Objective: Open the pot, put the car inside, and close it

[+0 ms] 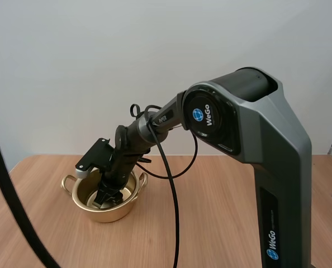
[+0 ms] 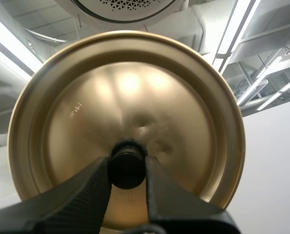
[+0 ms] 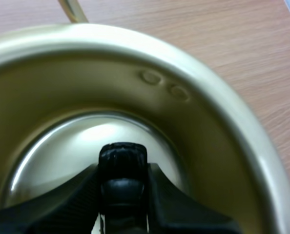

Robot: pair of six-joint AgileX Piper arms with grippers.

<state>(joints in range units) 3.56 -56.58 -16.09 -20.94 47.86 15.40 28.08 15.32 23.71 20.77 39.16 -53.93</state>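
A gold pot stands uncovered on the wooden table. My right gripper reaches down inside it. In the right wrist view that gripper is shut on a small black toy car, held just above the pot's shiny bottom. The gold lid is off the pot and raised in the air. My left gripper is shut on its black knob, and the lid's top faces the camera.
The wooden table stretches bare to the right of the pot. The right arm's grey base rises at the near right. The pot's handles stick out at its sides.
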